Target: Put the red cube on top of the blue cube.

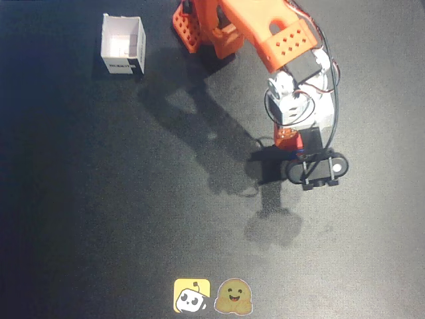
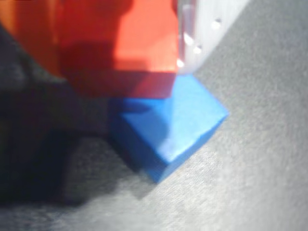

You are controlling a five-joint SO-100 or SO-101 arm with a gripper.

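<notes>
Jaws are being seen clenched on the red cube (image 2: 139, 43) in the wrist view, where an orange finger (image 2: 29, 38) is pressing at the upper left and a pale, translucent finger (image 2: 202, 24) at the upper right. That matte, flat-faced block is filling the top of the frame, blurred by closeness, and its lower edge is being shown against the top of the blue cube (image 2: 168, 120); whether the two are touching cannot be told. The blue cube, matte with sharp edges and one corner turned toward the lens, is sitting at the centre of the frame on the bench (image 2: 260, 183), a dark, finely grained, slightly speckled surface. A heavy shadow is being cast to the lower left.

In the overhead view the gripper (image 1: 292, 154) is being held at the right of centre, under glossy orange plastic arm segments (image 1: 265, 30), a white servo block and black cabling; both cubes are largely hidden there. A small white box (image 1: 123, 45), open-topped with thin square walls, is standing at the upper left, and nothing can be made out inside it. Two stickers (image 1: 212, 296), one yellow and square, one a rounded smiling face, are lying flat at the bottom centre.
</notes>
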